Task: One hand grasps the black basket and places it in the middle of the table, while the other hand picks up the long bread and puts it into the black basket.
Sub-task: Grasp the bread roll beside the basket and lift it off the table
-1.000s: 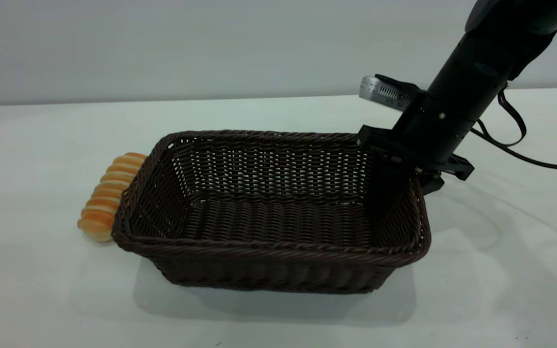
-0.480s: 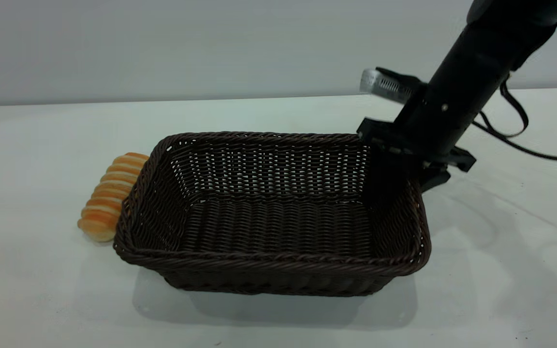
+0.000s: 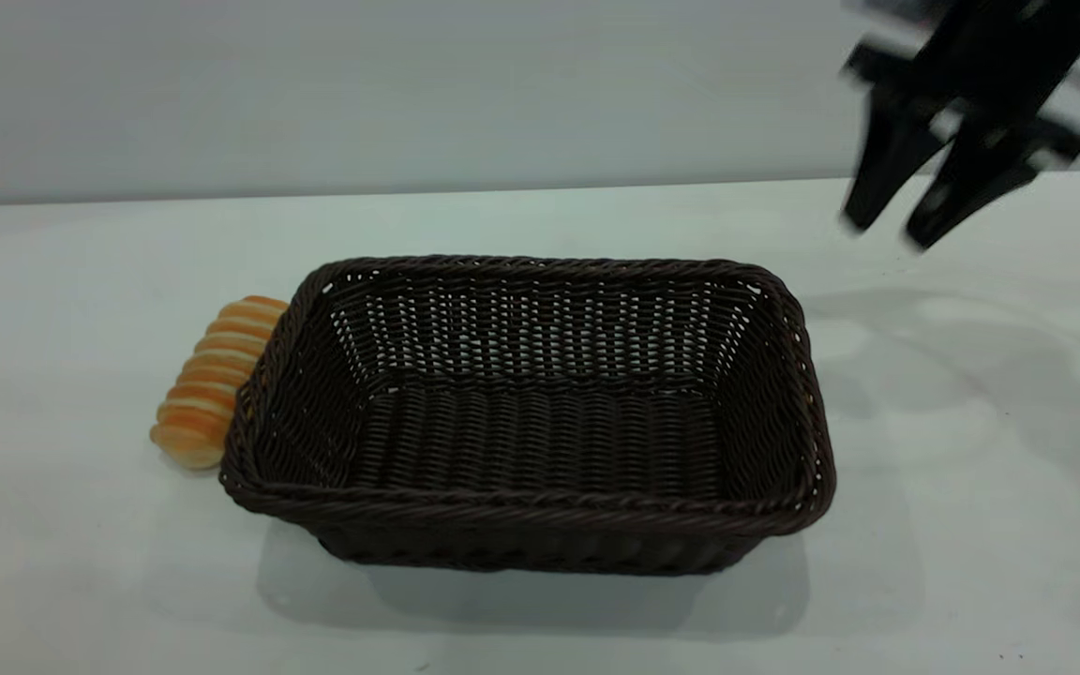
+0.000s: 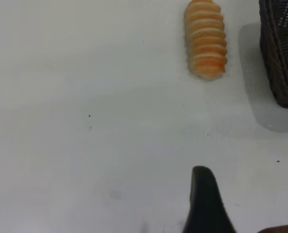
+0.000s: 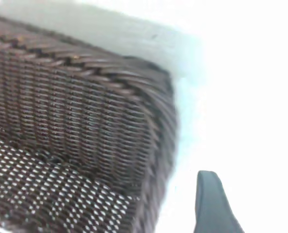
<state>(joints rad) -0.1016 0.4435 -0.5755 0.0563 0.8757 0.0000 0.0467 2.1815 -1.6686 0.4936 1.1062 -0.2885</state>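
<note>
Black basket (image 3: 531, 417): rectangular wicker, dark brown-black, sloping openwork sides, braided rim. Stands flat on the table (image 3: 971, 487), roughly central in the exterior view, long side toward the camera. Interior holds nothing. Nothing grips it. A corner of its wall and rim fills most of the right wrist view (image 5: 86, 121); one end wall shows at the edge of the left wrist view (image 4: 282, 53).

Long bread (image 3: 210, 382): small oblong loaf, golden-orange with pale crosswise ridges. Lies on the table outside the basket, along its left short end, the near-basket side partly hidden behind the rim; whether it touches the wicker cannot be told from the exterior view. In the left wrist view (image 4: 205, 39) a strip of bare table separates loaf and basket wall.

Right gripper (image 3: 887, 230): raised in the air above the table at upper right in the exterior view, up and to the right of the basket's far right corner, clear of it. Its two dark fingers point downward with a visible gap between them, spread apart and holding nothing. One fingertip (image 5: 213, 204) shows in the right wrist view, beside the basket corner.

Left gripper: outside the exterior view. Only one dark finger (image 4: 206, 201) appears in the left wrist view, over bare table well apart from the loaf; spread or pressed together cannot be told.
</note>
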